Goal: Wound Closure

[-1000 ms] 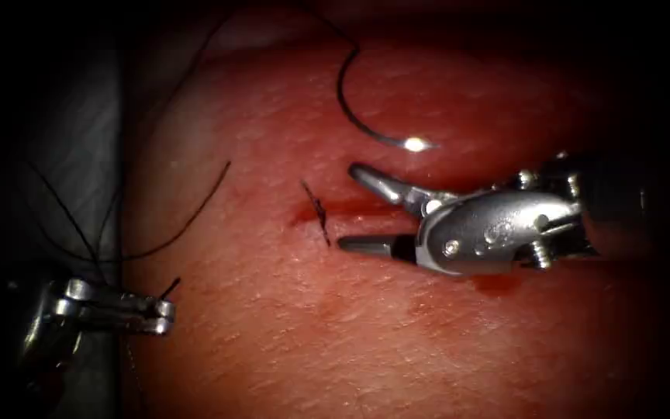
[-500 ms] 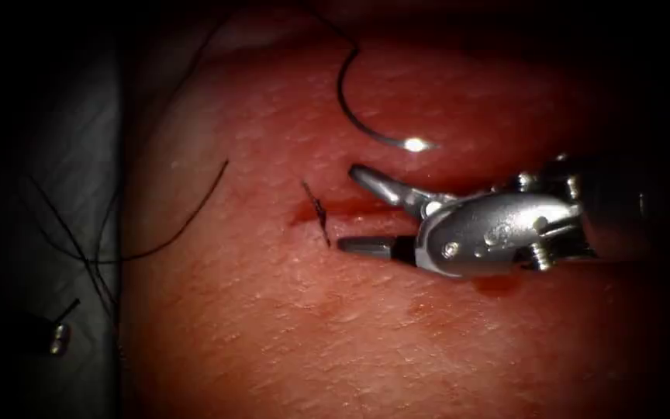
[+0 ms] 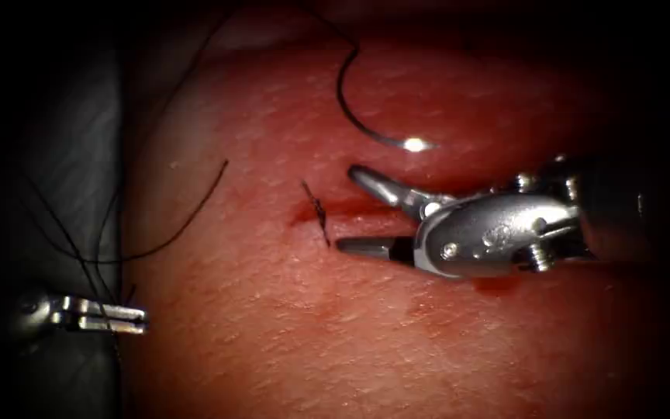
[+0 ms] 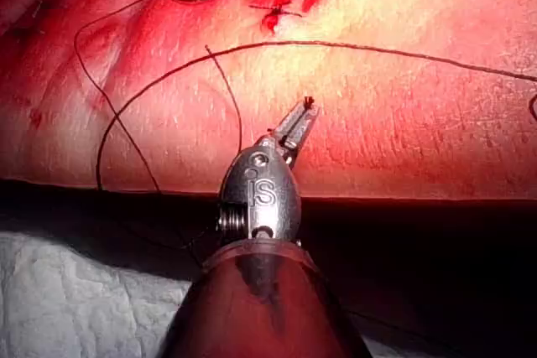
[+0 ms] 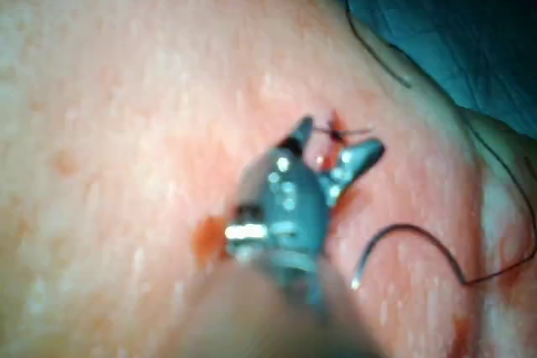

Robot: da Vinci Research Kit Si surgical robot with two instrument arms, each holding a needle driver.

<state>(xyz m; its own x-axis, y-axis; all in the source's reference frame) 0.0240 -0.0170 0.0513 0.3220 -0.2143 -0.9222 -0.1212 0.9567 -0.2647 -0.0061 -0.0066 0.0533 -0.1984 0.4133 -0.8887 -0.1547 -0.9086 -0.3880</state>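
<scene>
Pale cloth [image 4: 75, 291] drapes the worktop beside the tissue [image 3: 335, 334], and that edge is where the action sits. Nearest, the left gripper [image 3: 129, 318] hangs over the tissue's left border, well left of the cut [image 3: 343, 208]; its jaws look closed, with a dark thread [image 3: 188, 221] crossing at their tip. In the left wrist view the closed tip [image 4: 300, 121] seems to pinch a short thread end, though I can't be sure it truly holds it. Farther in, the right gripper [image 3: 347, 209] lies just right of the stitch [image 3: 318, 211], jaws spread wide to either side of the cut and holding nothing. Beyond the cut, the needle [image 3: 358, 116] lies free on the tissue surface, held by neither tool, not in the tissue, its thread trailing off above.

To my mind, good handling here means a firm pinch on the strand and keeping slack loops away from the open jaws.

Against half a second ago, the left gripper has come back into plain sight lower at the tissue's edge; a second ago it sat a little higher and farther in. The right gripper and needle have barely stirred.
</scene>
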